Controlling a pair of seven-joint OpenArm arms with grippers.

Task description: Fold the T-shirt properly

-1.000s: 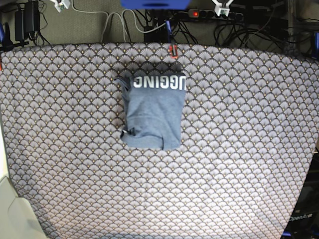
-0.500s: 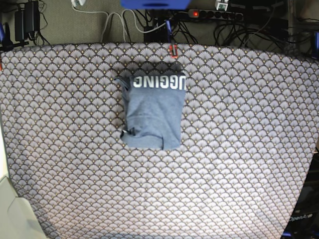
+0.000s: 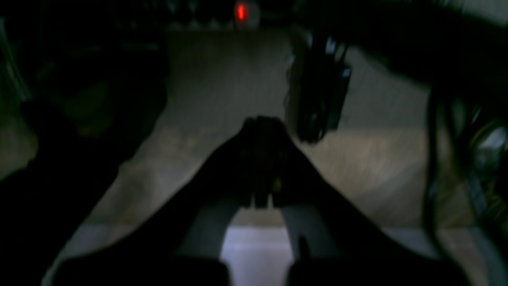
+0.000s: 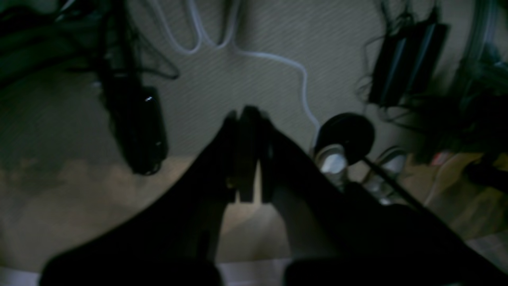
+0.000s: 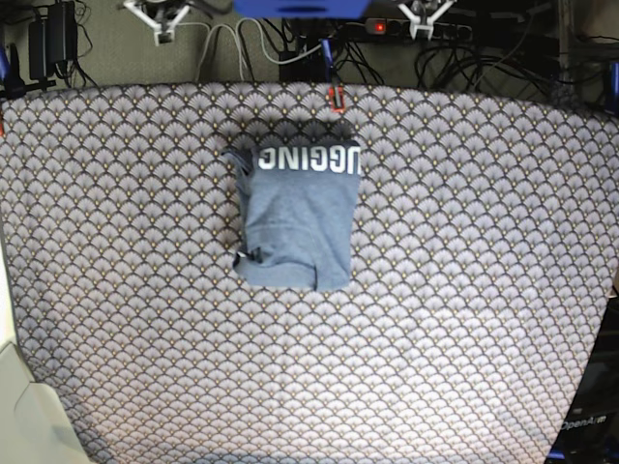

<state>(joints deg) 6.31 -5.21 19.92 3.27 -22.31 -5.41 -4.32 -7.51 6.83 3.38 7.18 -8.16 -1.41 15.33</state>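
Note:
The T-shirt (image 5: 298,215) lies folded into a compact upright rectangle near the middle of the table in the base view. Its white lettering runs along its far edge, and a small tag sticks out at its near left corner. Both grippers hang beyond the table's far edge, well apart from the shirt. My left gripper (image 5: 423,14) is at the top right and my right gripper (image 5: 160,17) at the top left. In the wrist views, the left gripper (image 3: 260,123) and the right gripper (image 4: 246,113) each show dark fingers pressed together, shut on nothing, over the floor.
A grey scallop-patterned tablecloth (image 5: 464,290) covers the table. Behind the far edge lie cables, a power strip with a red light (image 5: 379,26) and a black adapter (image 5: 53,39). A small red clip (image 5: 336,97) sits at the far edge. A pale object (image 5: 19,406) fills the near left corner.
Both grippers' tips shifted slightly along the top edge, the right one moving rightward in the base view. The T-shirt has not moved.

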